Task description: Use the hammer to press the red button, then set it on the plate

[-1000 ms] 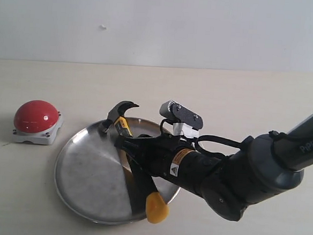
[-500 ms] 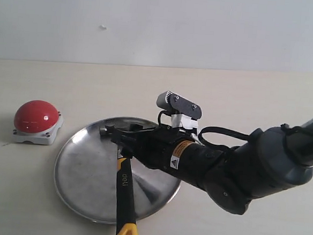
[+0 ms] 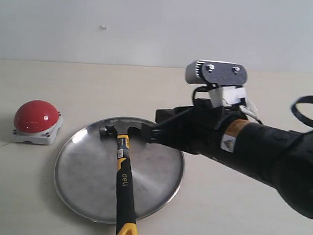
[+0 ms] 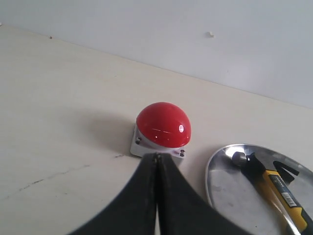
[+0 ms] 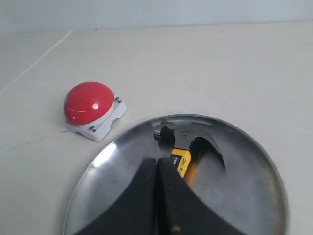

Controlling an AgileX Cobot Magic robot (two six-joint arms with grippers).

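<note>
1. Since the hammer point(image 3: 121, 171) lies flat across the plate point(image 3: 83, 171), head inside the dish and the long handle's yellow end overhanging the rim, the placing step looks done.
2. The right hand point(image 5: 156, 164) is well above the plate, fingers pressed together on nothing. It does not touch the steel.
3. The left hand point(image 4: 156, 161) is likewise closed and empty, near the red button point(image 3: 36, 115), which sits on the surface point(image 3: 22, 194) beside the plate.
</note>
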